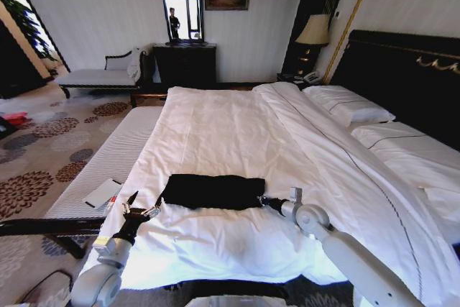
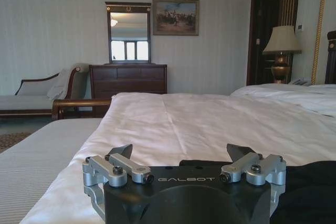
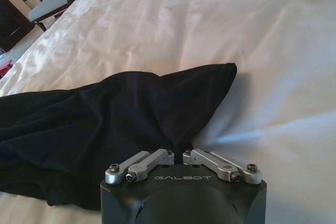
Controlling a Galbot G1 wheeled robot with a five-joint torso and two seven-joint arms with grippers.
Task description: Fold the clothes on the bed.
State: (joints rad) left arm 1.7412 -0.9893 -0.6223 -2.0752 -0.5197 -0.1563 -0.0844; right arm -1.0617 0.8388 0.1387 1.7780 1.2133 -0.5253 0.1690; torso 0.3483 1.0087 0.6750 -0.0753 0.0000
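The right gripper (image 1: 263, 200) sits at the right end of the black T-shirt (image 1: 213, 190), its fingers drawn nearly together. In the right wrist view they (image 3: 157, 157) pinch a tuck of the dark fabric (image 3: 105, 124) between them, and the cloth rises into a peak beyond the pinch. The left gripper (image 1: 142, 205) is at the shirt's left end with its fingers spread wide; the left wrist view shows the two dark fingertips (image 2: 122, 150) well apart with white duvet between them and nothing held, the black cloth (image 2: 310, 182) lying just to the right of it.

The shirt lies as a flat, folded dark band across the near part of the bed (image 1: 237, 127), on the white duvet. The head view shows pillows (image 1: 348, 106) at the far right against the dark headboard (image 1: 402, 62). A padded bench (image 1: 108, 163) along the bed's left side carries a small white card-like item (image 1: 103, 193). The left wrist view adds a dresser (image 2: 127, 80) with a mirror (image 2: 128, 32) by the far wall.
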